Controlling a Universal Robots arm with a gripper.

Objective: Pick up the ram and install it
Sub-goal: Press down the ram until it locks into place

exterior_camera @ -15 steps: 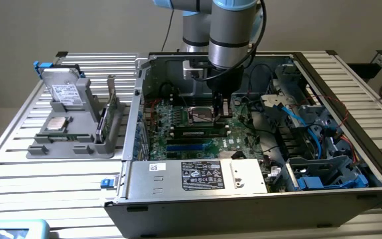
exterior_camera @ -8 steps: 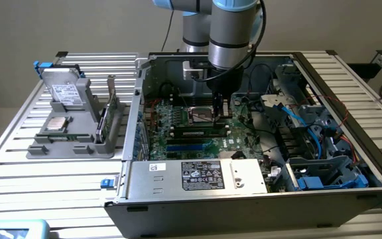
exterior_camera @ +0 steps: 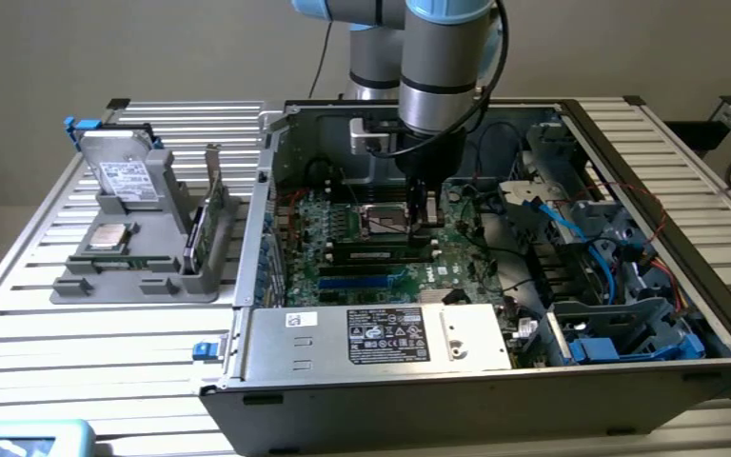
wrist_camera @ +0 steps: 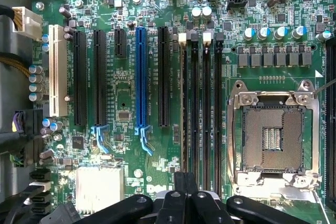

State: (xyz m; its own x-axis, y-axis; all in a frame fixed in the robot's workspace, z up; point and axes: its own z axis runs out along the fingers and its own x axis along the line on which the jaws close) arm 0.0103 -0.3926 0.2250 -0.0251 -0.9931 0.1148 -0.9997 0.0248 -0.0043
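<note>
Stage: late | open computer case (exterior_camera: 467, 405) | motherboard (wrist_camera: 122, 85) | the ram (wrist_camera: 184, 103), as we read it, stands edge-on in a memory slot | gripper (wrist_camera: 186, 184) clenched above its end, grasping nothing visible | full seating unconfirmed

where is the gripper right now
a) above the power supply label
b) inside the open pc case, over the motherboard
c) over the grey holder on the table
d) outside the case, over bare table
b: the gripper reaches down into the open case, just above the motherboard near the empty cpu socket and the memory slots.
</note>
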